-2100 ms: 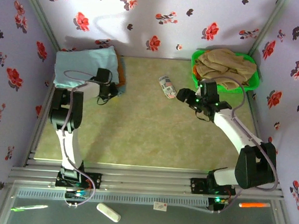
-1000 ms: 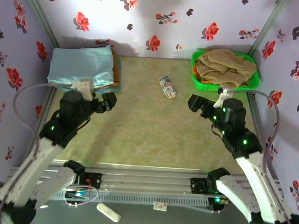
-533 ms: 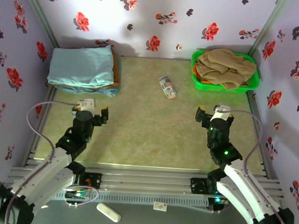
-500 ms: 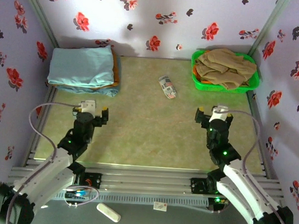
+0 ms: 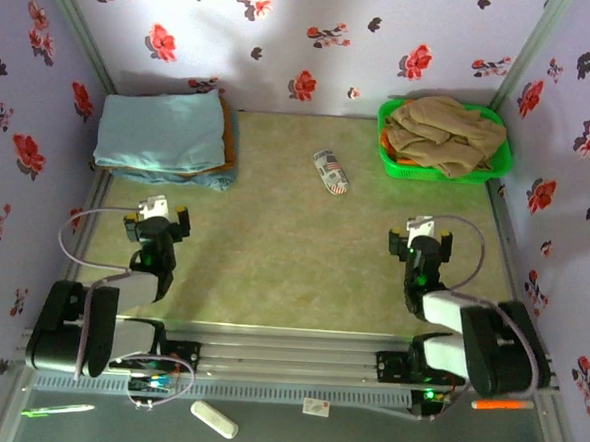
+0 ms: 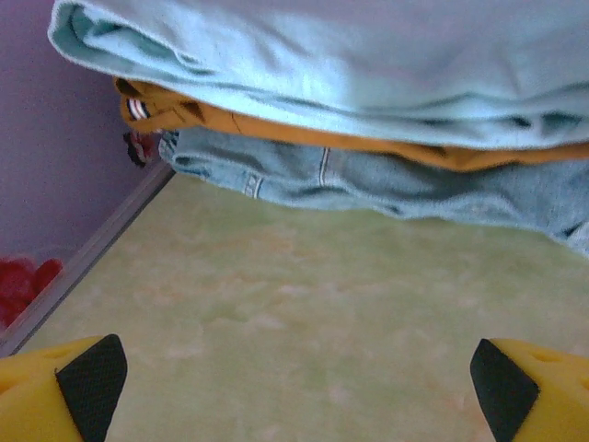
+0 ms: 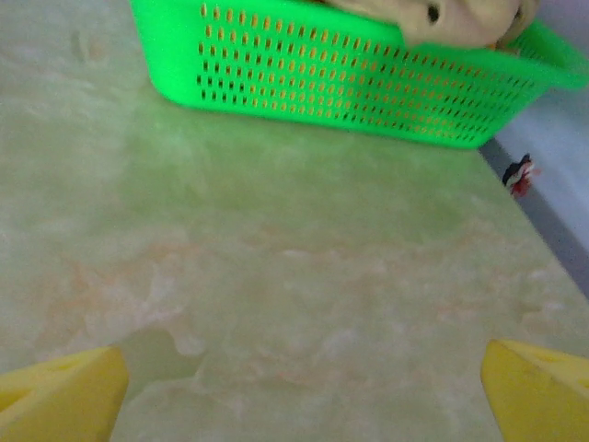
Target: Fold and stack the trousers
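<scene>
The left gripper point(image 5: 158, 218) has retreated; its wrist view reveals denim point(image 6: 414, 184) (under trousers point(image 6: 368, 64)).

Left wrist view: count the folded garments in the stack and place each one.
3. The pale aqua-blue soft trousers lie on top, the mustard-brown cloth is sandwiched directly beneath them, and the blue denim garment is at the bottom. Further layers may be hidden behind.

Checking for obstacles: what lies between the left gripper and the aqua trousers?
Bare table, seen in the left wrist view, runs from the left gripper to the trousers.
</scene>
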`<state>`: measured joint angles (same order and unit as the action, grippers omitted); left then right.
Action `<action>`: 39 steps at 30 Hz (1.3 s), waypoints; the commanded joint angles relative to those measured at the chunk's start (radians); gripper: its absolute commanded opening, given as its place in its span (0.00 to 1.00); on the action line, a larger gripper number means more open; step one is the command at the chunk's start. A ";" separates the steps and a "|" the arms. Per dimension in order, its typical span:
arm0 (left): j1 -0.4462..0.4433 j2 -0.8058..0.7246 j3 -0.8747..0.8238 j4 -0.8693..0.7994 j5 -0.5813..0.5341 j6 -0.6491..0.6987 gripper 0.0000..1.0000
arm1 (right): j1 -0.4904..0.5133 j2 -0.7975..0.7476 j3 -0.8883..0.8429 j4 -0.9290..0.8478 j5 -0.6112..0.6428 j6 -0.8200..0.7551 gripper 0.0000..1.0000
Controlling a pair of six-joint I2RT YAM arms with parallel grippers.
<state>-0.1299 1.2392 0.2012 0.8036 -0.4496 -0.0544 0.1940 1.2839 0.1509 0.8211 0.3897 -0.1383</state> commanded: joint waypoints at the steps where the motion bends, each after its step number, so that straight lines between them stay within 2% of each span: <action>1: 0.032 0.040 0.014 0.139 0.099 0.014 1.00 | -0.013 0.027 0.025 0.221 0.052 0.104 0.99; 2: 0.041 0.067 0.010 0.181 0.133 0.045 1.00 | -0.037 0.050 0.035 0.219 0.035 0.155 0.99; 6: 0.090 0.328 -0.014 0.477 0.166 0.028 1.00 | -0.059 0.290 0.033 0.463 0.006 0.150 0.99; 7: 0.092 0.341 0.006 0.474 0.169 0.031 1.00 | -0.060 0.352 0.033 0.552 0.004 0.135 0.99; 8: 0.093 0.300 0.029 0.373 0.183 0.028 1.00 | -0.053 0.340 0.048 0.520 0.012 0.124 0.99; 10: 0.109 0.306 0.091 0.263 0.185 0.013 1.00 | -0.063 0.269 0.095 0.329 0.001 0.157 0.99; 12: 0.119 0.299 0.177 0.105 0.188 -0.018 1.00 | -0.090 0.286 0.185 0.192 0.006 0.189 0.99; 13: 0.116 0.306 0.170 0.131 0.187 -0.009 1.00 | -0.109 0.284 0.221 0.115 -0.004 0.219 0.99; 14: 0.116 0.302 0.171 0.124 0.186 -0.012 1.00 | -0.162 0.269 0.233 0.061 -0.101 0.256 0.99; 15: 0.116 0.303 0.172 0.124 0.186 -0.013 1.00 | -0.177 0.266 0.236 0.047 -0.127 0.259 0.99; 17: 0.116 0.303 0.171 0.125 0.184 -0.013 1.00 | -0.170 0.282 0.226 0.095 -0.111 0.247 0.99; 39: 0.116 0.302 0.168 0.131 0.184 -0.010 1.00 | -0.160 0.273 0.229 0.076 -0.118 0.236 0.99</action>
<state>-0.0212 1.5471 0.3729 0.9371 -0.2680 -0.0536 0.0269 1.5681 0.3824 0.8886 0.2829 0.0902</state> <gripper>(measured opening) 0.997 0.992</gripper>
